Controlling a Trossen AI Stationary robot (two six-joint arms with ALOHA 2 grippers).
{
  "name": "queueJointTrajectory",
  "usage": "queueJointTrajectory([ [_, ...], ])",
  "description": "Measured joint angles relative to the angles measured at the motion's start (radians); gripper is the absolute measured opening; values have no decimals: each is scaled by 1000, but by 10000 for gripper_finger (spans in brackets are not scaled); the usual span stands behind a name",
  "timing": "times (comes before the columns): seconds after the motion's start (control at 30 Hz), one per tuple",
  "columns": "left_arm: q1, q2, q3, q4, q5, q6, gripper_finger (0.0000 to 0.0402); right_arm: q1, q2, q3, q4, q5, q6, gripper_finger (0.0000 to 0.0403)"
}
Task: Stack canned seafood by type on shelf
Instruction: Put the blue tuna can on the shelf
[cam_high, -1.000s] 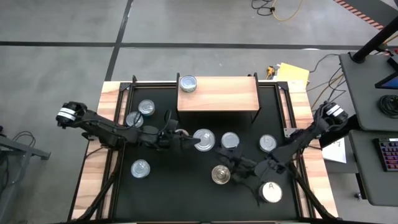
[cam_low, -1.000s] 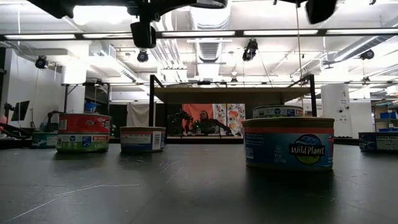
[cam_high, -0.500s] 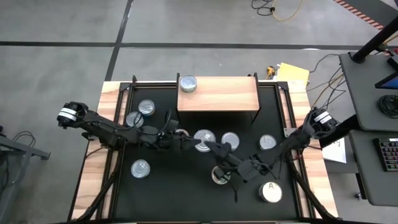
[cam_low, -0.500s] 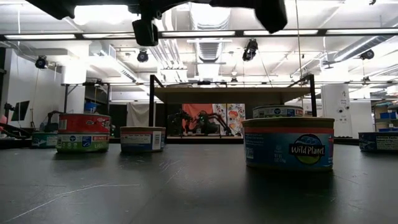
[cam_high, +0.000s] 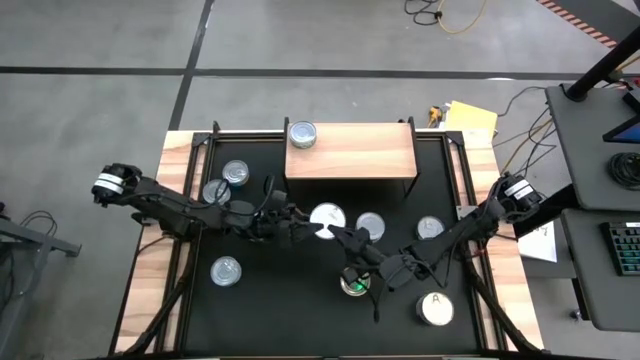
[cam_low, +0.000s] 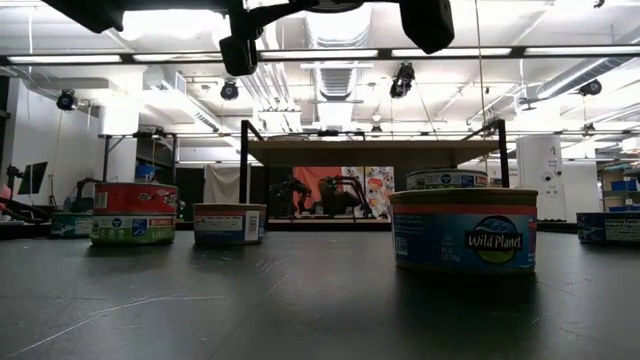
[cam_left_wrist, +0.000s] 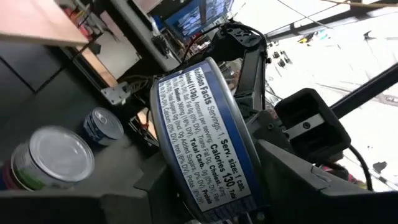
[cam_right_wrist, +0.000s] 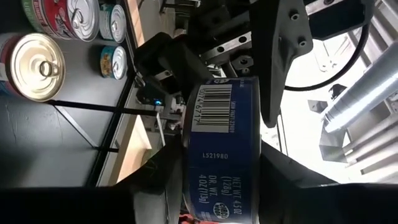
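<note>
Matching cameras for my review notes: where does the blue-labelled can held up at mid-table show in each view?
High view: blue can at mid-table, just below the shelf.
Low view: not in it.
Left wrist view: picture's centre, nutrition label showing.
Right wrist view: picture's centre, barcode showing.
Landmark: the wooden shelf, also in the low and left wrist views.

Both arms reach inward over mid-table, left gripper and right gripper nearly meeting.
</note>
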Motion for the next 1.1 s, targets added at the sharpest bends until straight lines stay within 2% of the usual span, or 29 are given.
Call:
queueJointTrajectory([
  [0.4,-2,-3,1,5,27,43,293,-3,-51,-2,4,42,79,135],
  [0.6,-1,-20,1,2,25,148,308,-1,-82,-2,6,76,80,135],
  [0.73,-1,-48,1,-7,23,268,309,-1,-134,-3,-83,69,173,137],
  [0.8,-1,-66,1,-17,39,368,309,-1,-175,-3,-187,37,273,136],
  [0.9,-1,-102,1,-64,69,476,309,-1,-255,-3,-390,-89,489,134],
  [1.03,-1,-141,1,-178,71,551,309,-22,-358,-4,-604,-312,742,135],
  [1.1,-1,-153,1,-223,71,563,309,-29,-390,-4,-666,-348,809,135],
])
